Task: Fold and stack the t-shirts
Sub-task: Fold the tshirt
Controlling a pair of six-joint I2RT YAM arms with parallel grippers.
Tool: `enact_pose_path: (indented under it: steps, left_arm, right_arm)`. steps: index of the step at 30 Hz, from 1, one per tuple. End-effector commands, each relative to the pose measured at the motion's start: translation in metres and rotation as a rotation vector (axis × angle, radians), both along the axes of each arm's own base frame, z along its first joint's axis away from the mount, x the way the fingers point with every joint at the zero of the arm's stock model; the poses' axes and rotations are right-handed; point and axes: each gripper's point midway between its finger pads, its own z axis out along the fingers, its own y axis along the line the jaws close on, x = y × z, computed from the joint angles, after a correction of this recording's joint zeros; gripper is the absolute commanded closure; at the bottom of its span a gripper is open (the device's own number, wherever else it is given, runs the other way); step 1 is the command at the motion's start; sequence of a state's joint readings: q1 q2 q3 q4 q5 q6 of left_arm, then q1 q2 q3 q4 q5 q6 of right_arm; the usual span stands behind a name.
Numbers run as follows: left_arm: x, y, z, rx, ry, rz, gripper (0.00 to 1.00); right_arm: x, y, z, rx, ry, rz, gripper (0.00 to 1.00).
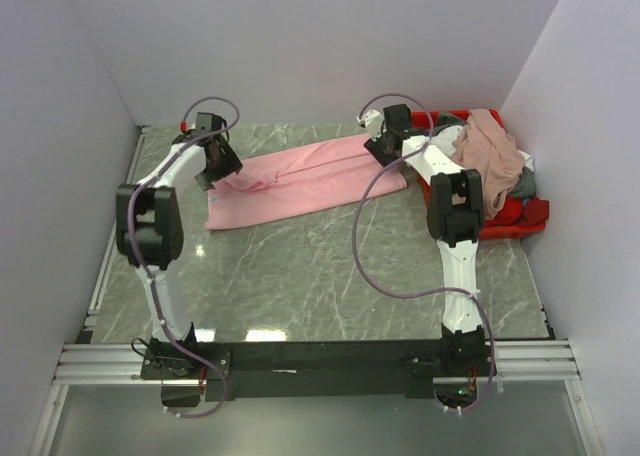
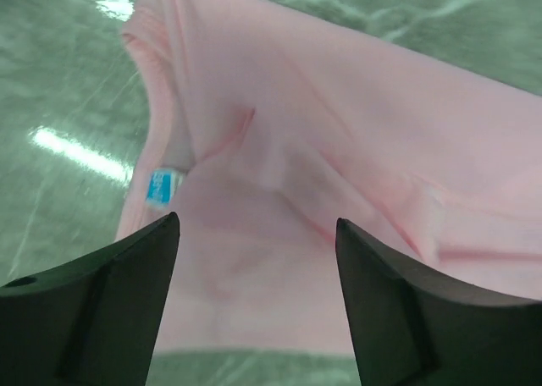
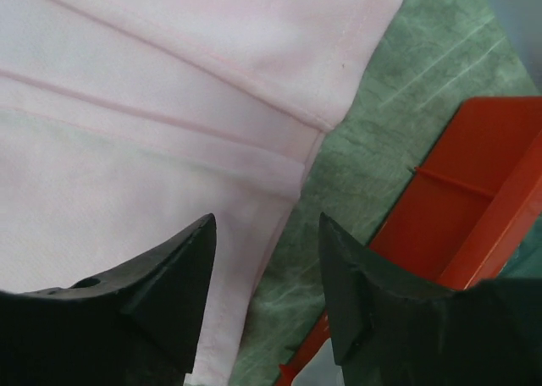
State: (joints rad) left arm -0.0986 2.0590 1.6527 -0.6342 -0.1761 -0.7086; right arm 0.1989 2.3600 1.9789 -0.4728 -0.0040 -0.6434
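Observation:
A light pink t-shirt [image 1: 300,181] lies folded lengthwise across the far part of the table. My left gripper [image 1: 215,166] is open just above its left end; the left wrist view shows the collar with a blue label [image 2: 161,185] between and beyond my fingertips [image 2: 161,234]. My right gripper [image 1: 380,146] is open above the shirt's right end, over the hem edge [image 3: 288,191] next to bare table. A dusty rose t-shirt [image 1: 488,148] is heaped with grey [image 1: 525,183] and red cloth in the red bin [image 1: 520,216].
The red plastic bin stands at the far right against the wall, its rim [image 3: 474,200] close to my right gripper. The green marble table [image 1: 320,276] spreads in front of the shirt. White walls enclose the back and both sides.

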Motion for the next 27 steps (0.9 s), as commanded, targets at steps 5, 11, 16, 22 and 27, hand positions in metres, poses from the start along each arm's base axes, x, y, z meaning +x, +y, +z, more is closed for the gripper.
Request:
enact_pose_path:
  steps: [5, 11, 16, 22, 27]
  left_arm:
    - [-0.041, 0.000, 0.171, -0.084, -0.490, -0.049, 0.18]
    - [-0.135, -0.013, 0.108, -0.295, -0.419, 0.041, 0.18]
    - [-0.172, -0.020, 0.041, -0.434, -0.313, 0.189, 0.19]
    - [-0.162, -0.021, 0.007, -0.468, -0.227, 0.276, 0.20]
    - [-0.147, -0.017, -0.010, -0.446, -0.172, 0.343, 0.22]
  right_arm:
    - [0.010, 0.024, 0.089, 0.104, -0.177, 0.019, 0.37]
    - [-0.071, 0.066, 0.096, 0.160, -0.037, 0.494, 0.36]
    - [-0.157, 0.062, 0.049, 0.059, 0.080, 0.869, 0.36]
    - [-0.167, 0.054, 0.033, 0.046, 0.097, 0.832, 0.36]
    - [-0.171, 0.054, 0.028, 0.057, 0.102, 0.816, 0.36]
